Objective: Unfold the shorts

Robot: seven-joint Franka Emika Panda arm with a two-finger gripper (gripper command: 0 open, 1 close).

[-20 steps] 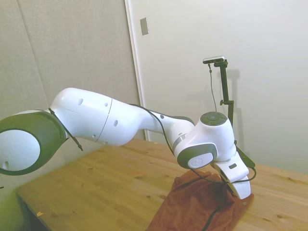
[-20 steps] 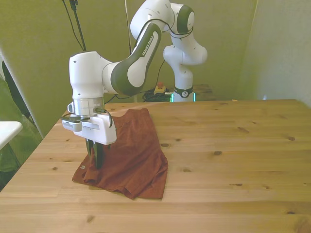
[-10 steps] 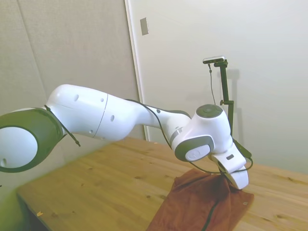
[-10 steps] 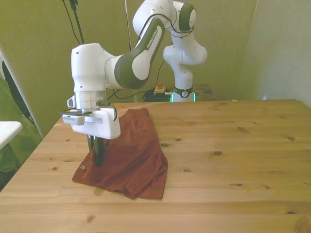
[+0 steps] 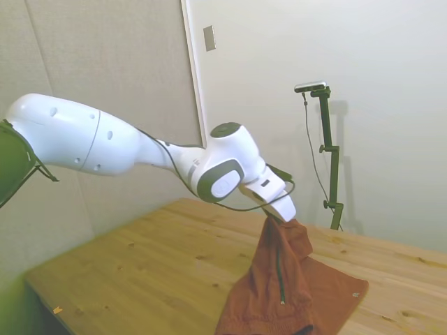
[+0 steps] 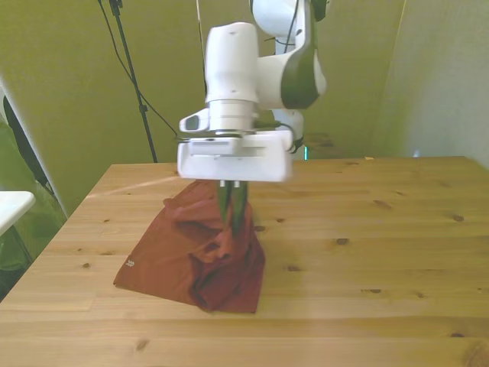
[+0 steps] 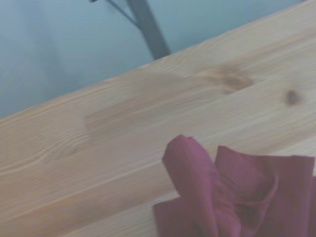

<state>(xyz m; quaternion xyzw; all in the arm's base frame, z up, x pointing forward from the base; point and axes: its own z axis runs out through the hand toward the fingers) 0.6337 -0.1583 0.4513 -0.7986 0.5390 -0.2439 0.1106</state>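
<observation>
Table [image 6: 382, 229] carries the shorts [image 6: 183, 256], toward the front view's left; nothing else on it that I can see.

Shorts: one layer is pulled up into a peak, the rest is still mostly flat on the wood. Hem with the pale tag [image 5: 355, 294] lies flat. They drape straight down from the pinch, so I read them as light, limp, zero stiffness — they'll follow whatever I drag and crumple if I push. Low slip risk on a pinched fold, but a thin pinch could let go. Best hold in my view: a single outer layer at an edge or corner, not the middle bulk, else both layers lift together.

End effector [image 6: 231, 206]: fingers drawn close together, clamped on a fold of the shorts at the peak.

Dark cord [image 5: 280, 276] hangs down the lifted part in the side view.

Hard to read: can't tell how many layers are in the pinch. Side view cuts off the shorts' near edge. Wrist view is soft; only a crumpled bit of fabric [image 7: 232, 192] and bare wood.
</observation>
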